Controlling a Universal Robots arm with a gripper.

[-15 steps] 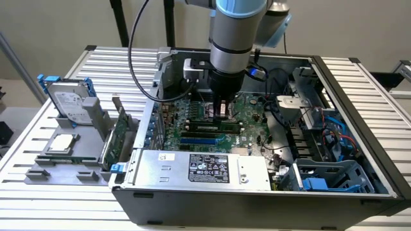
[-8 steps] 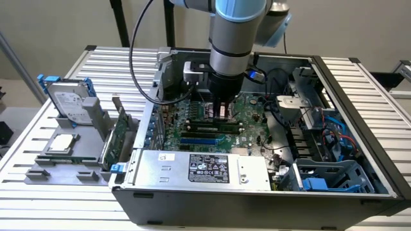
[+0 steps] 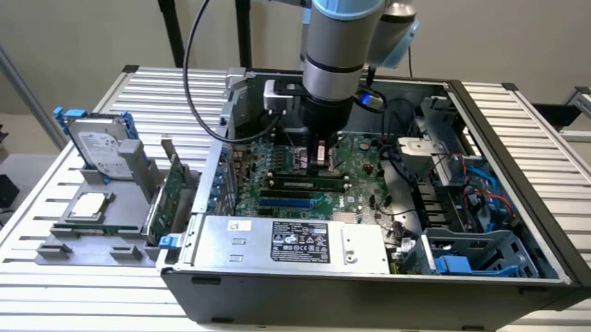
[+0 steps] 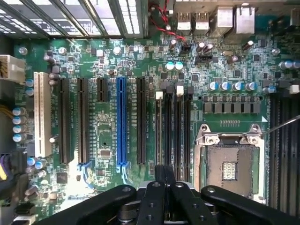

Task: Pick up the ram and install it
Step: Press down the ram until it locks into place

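Note:
The ram (image 3: 306, 184) is a slim green stick with dark chips. In the exterior view it lies along a black slot on the motherboard (image 3: 356, 155), just on the near side of my gripper (image 3: 320, 160). It looks seated in the slot, and the gripper hangs just above and behind it without touching it. In the wrist view my gripper (image 4: 164, 174) hovers over the black memory slots (image 4: 174, 131) beside the bare processor socket (image 4: 229, 164). Its two fingers are pressed together with nothing showing between them.
The open computer case (image 3: 517, 138) walls in the motherboard. A silver power supply (image 3: 286, 242) blocks the near side, and blue cables (image 3: 485, 190) and a drive cage fill the exterior view's right. Outside the case on the left, a grey holder carries the large expansion card (image 3: 166, 200), a hard drive (image 3: 97, 149) and a square processor chip (image 3: 88, 205).

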